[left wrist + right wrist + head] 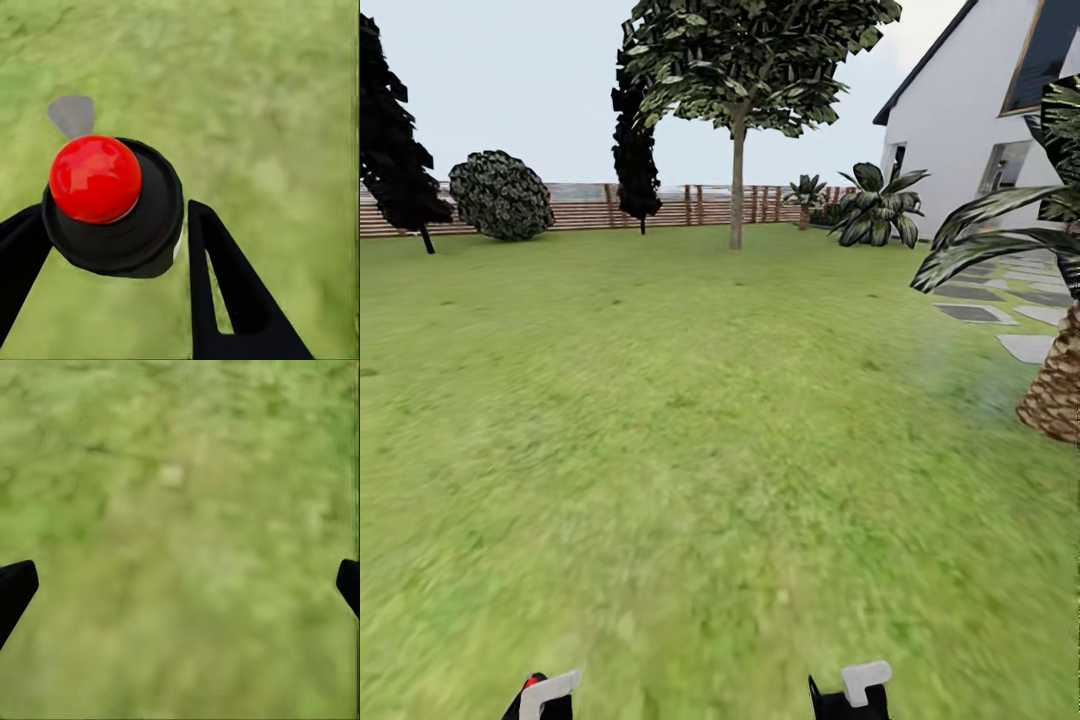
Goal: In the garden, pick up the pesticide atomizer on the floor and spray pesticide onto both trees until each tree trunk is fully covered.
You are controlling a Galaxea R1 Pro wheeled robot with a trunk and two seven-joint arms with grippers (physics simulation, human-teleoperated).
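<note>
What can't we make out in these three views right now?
- Atomizer body, left wrist view: its own black cap and red button hide everything below.
- Left gripper and right gripper, head view: cut off by the bottom edge, just the tips in frame.
- Palm trunk, head view: cut off by the right edge.
- Lawn, right wrist view: blurred, no detail.

The lawn (pixel 690 450) is viewed from head height, facing forward toward the fence (pixel 585 207). The same grass is seen closely, downward, by both wrist cameras.
</note>
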